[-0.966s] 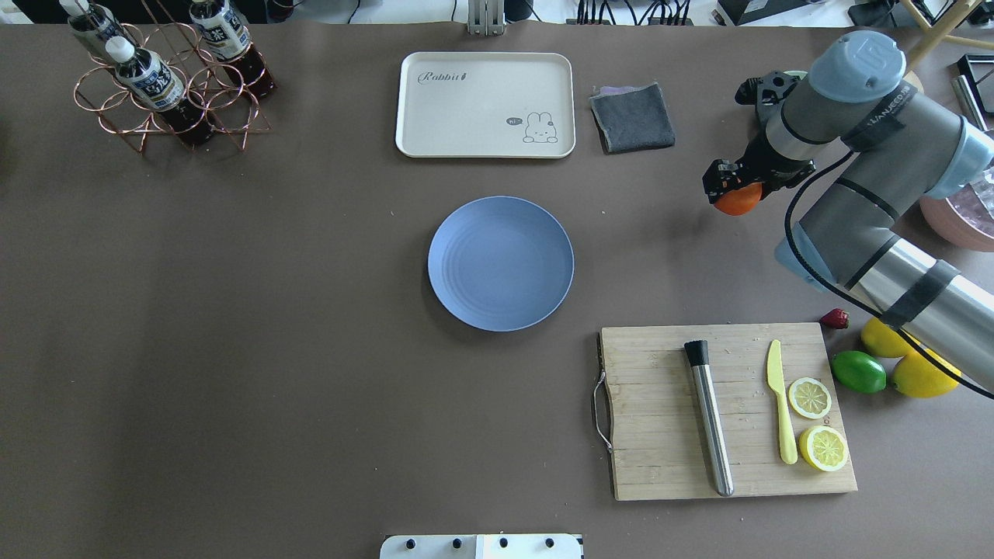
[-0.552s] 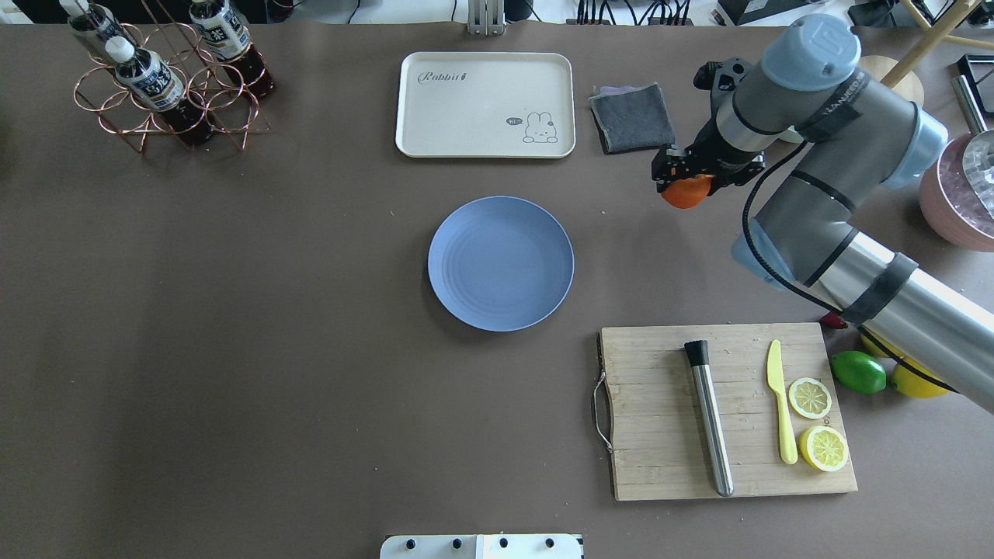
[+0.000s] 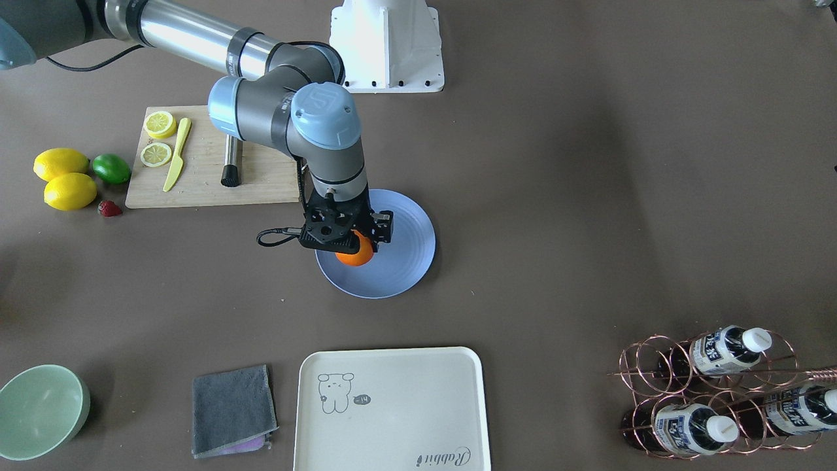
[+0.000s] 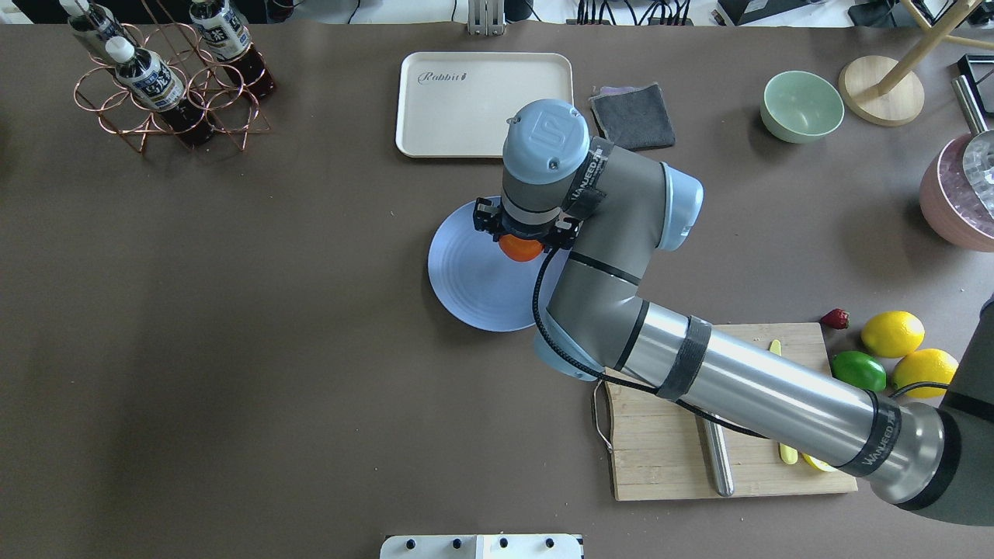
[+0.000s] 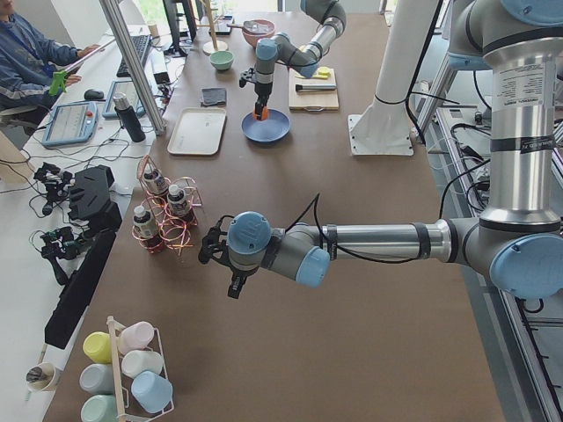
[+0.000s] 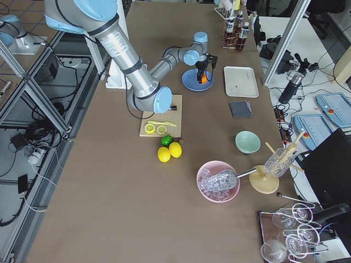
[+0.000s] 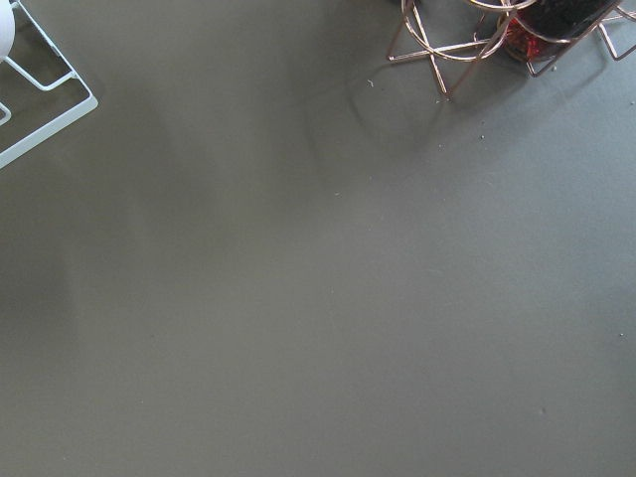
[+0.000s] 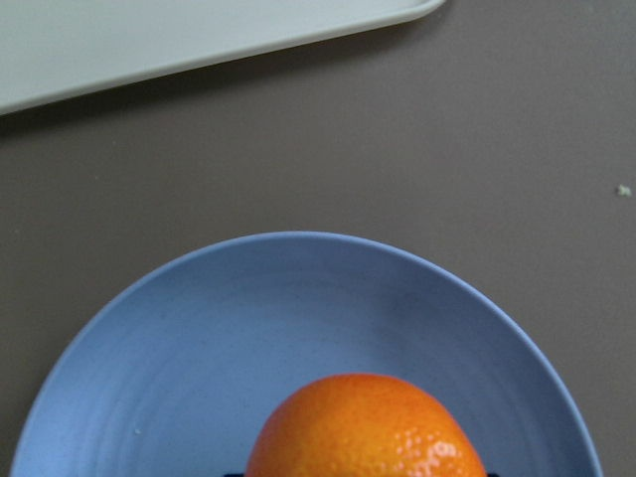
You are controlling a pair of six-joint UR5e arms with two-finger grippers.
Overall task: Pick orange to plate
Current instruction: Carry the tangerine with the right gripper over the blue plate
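The orange (image 4: pixel 520 248) is held in my right gripper (image 4: pixel 522 237), which is shut on it. It hangs over the far half of the blue plate (image 4: pixel 466 287), a little above its surface. In the front-facing view the orange (image 3: pixel 354 255) shows under the black gripper (image 3: pixel 350 246), inside the plate's (image 3: pixel 409 261) rim. The right wrist view has the orange (image 8: pixel 368 427) at the bottom with the plate (image 8: pixel 298 308) beneath it. My left gripper (image 5: pixel 234 283) hovers near the bottle rack, seen only in the exterior left view. I cannot tell whether it is open or shut.
A cream tray (image 4: pixel 458 105) and a grey cloth (image 4: pixel 633 116) lie beyond the plate. A mint bowl (image 4: pixel 802 105) stands at the far right. Near right are the cutting board (image 4: pixel 660 435), two lemons (image 4: pixel 893 334) and a lime (image 4: pixel 858 370). The bottle rack (image 4: pixel 167 78) is far left.
My right arm has carried the orange leftwards from the right side of the table to over the plate. The mint bowl, hidden before, now shows.
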